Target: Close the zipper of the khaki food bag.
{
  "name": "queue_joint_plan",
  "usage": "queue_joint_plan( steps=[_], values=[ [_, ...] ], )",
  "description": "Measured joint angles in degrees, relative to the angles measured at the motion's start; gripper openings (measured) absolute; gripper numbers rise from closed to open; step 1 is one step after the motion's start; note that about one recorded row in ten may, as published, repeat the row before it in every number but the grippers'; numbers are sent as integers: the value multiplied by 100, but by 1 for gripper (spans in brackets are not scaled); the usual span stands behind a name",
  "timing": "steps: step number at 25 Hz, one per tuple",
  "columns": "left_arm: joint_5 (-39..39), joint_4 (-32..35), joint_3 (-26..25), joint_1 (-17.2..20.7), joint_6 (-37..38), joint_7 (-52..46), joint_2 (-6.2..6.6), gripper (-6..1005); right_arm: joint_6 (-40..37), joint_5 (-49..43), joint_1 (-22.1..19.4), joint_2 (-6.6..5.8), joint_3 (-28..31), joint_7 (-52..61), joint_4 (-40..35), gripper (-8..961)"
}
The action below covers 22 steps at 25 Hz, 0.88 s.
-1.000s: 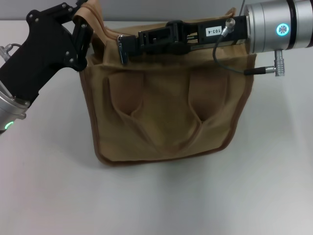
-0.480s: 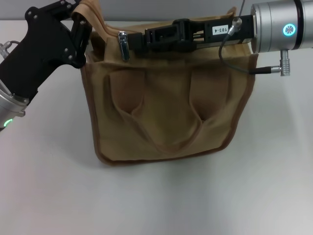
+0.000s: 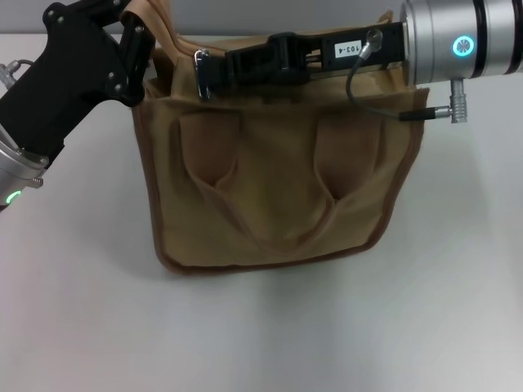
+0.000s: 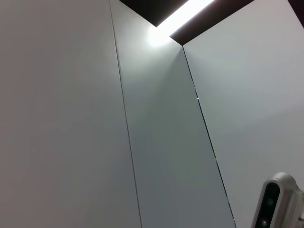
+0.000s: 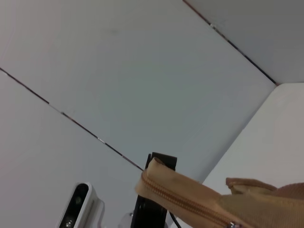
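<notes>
The khaki food bag [image 3: 278, 180] stands on the white table [image 3: 261, 327]. At its far top, the right gripper [image 3: 204, 75] is closing beside the zipper [image 3: 202, 59] pull, near the left end. The left gripper [image 3: 135, 41] clamps the bag's far left corner.

A plain tan canvas khaki food bag [image 3: 282, 175] with darker brown edge trim sat on a white table [image 3: 327, 327]. Beside the black right gripper [image 3: 204, 75], a shiny silver pull tab [image 3: 199, 57] glinted. The left gripper [image 3: 135, 49] was black too.
</notes>
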Motion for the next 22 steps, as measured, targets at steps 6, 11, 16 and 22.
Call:
queue_joint_plan(
  steps=[6, 11, 16, 22],
  values=[
    [0, 2, 7, -3, 6, -5, -7, 24, 84, 0, -18, 8, -33, -26, -28, 200],
    [-1, 2, 1, -3, 6, -6, -7, 25, 150, 0, -113, 15, -33, -62, -181, 128],
    [-2, 2, 2, -3, 6, -7, -7, 25, 161, 6, -195, 15, 4, -71, -319, 48],
    [-2, 2, -2, -3, -15, -7, 0, 25, 167, 41, -363, 19, -14, -71, -638, 44]
  ],
)
